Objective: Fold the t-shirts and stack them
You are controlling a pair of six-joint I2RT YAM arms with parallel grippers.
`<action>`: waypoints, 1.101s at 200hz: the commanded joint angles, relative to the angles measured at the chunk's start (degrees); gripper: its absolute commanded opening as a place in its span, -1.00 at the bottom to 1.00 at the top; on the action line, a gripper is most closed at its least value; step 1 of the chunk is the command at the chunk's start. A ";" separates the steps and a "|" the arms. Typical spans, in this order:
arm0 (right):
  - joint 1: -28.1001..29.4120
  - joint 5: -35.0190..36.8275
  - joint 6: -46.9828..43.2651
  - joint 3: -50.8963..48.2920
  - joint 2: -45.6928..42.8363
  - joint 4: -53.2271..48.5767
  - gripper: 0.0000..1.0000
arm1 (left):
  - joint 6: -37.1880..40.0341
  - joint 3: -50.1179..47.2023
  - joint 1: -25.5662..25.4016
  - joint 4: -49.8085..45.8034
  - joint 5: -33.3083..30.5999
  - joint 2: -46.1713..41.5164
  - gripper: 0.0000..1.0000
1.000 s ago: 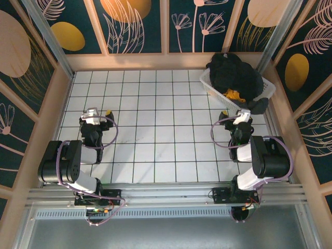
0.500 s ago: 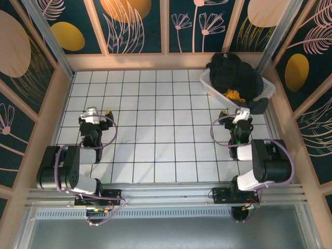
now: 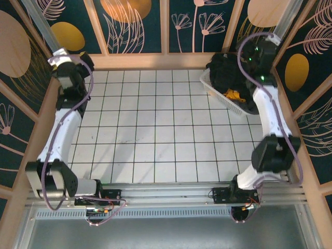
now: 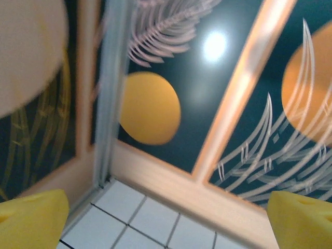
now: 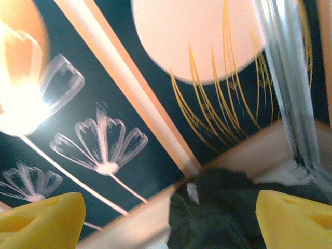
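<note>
The t-shirts lie heaped in a white lattice basket [image 3: 209, 87] at the back right corner. A large black one [image 3: 232, 72] is on top, and a bit of mustard-yellow cloth [image 3: 233, 95] shows at the basket's near side. My right gripper [image 5: 168, 220] hangs raised over the basket's far right side, open, with its yellow fingertips [image 5: 298, 218] wide apart. The black t-shirt [image 5: 223, 212] lies below and beyond them, untouched. My left gripper [image 4: 167, 220] is open and holds nothing, raised at the far left corner of the table and facing the wall.
White gridded table [image 3: 155, 129] is walled by wooden rails and painted panels. The left arm [image 3: 62, 124] stretches along the left wall and the right arm [image 3: 270, 114] along the right. A metal post [image 4: 109, 104] stands in the far left corner.
Both arms have risen from their folded rest near the front edge and stretched towards the back corners, the right one ending over the basket. The shirts have not moved.
</note>
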 commanded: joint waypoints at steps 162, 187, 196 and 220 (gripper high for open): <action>-3.14 -4.98 1.42 24.77 20.88 -14.28 -1.00 | -25.01 5.88 -14.55 -17.54 19.70 7.75 0.31; -3.00 -5.04 1.94 27.66 15.79 -11.65 -1.00 | -25.42 5.77 -14.69 -17.10 19.17 8.02 0.25; -2.81 -4.99 2.01 27.88 13.75 -9.95 -1.00 | -25.57 5.91 -14.68 -16.95 19.03 8.10 0.23; -1.30 -4.59 1.14 28.70 7.98 -6.08 -1.00 | -25.46 6.38 -14.67 -17.02 18.35 8.21 0.23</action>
